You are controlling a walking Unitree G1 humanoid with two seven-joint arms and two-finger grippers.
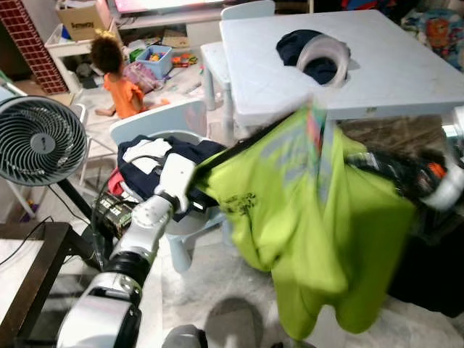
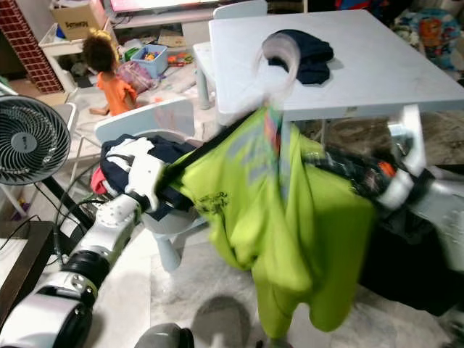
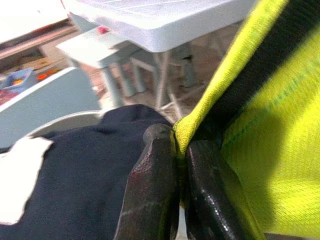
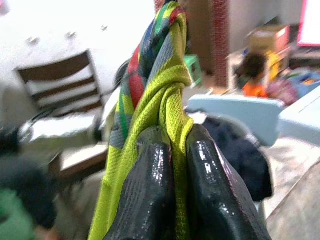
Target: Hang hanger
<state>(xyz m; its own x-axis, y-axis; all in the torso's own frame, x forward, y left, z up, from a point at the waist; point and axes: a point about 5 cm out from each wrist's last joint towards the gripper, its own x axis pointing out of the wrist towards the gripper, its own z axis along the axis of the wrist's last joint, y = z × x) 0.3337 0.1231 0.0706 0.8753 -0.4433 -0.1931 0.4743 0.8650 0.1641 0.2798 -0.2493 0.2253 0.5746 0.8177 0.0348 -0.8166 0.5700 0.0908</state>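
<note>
Lime-green shirt (image 1: 319, 217) is held in the air between both arms, in front of the near edge of the white table (image 1: 406, 72) and above the floor, not resting on anything.

Left gripper (image 3: 181, 150): fingers pressed together on a folded hem or shoulder seam of the shirt, right where a dark band meets the green. Right gripper (image 4: 175, 145): fingers pinched on a bunched wad of green cloth with a multicolour striped strip (image 4: 145, 60) running up from it.

A pale hanger hook can be made out above the shirt; if the frame is inside the shirt, the cloth hides it. The dark straight edge from the left gripper up toward the collar could be trim or a hanger arm, can't tell.

Orientation: long axis runs roughly between the two grippers, rising from the left one to a peak near the table's edge, then over to the right one. Body of the shirt drapes straight down from that line.

Risks, my read:
- Both pinches are on cloth only, small bite. Pulling the arms apart could slip a seam out and drop one side.
- Hanging hem could snag the blue chair (image 1: 156, 119) with the dark clothes pile (image 1: 174, 156) just beside the left arm.
- Head views are blurred, so aiming is unreliable right now.
- A person (image 1: 116, 76) sits on the floor beyond the chair; keep swings away.
</note>
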